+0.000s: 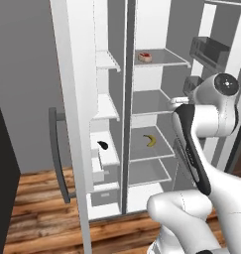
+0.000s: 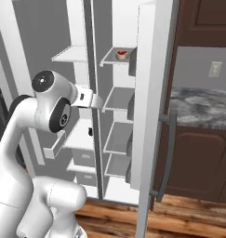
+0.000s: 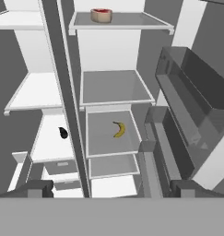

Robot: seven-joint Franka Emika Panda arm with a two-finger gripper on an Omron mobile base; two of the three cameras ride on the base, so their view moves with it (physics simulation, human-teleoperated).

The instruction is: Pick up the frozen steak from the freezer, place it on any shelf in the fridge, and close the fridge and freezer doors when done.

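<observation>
Standing open: freezer (image 3: 35, 92) left of the jaws, black lump (image 3: 63, 133) on a white shelf; fridge (image 3: 115, 92) ahead, frozen steak (image 3: 101, 15) on top shelf (image 3: 132, 20), banana (image 3: 119, 129) lower. Gripper (image 3: 111, 188) spread, holding nothing.

A home kitchen: open fridge (image 1: 151, 129), marble counter (image 2: 202, 104), dark wooden cabinets (image 2: 202, 162).

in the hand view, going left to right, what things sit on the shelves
small black lump on a white freezer shelf → frozen steak on the top fridge shelf → banana on a lower fridge shelf
</observation>
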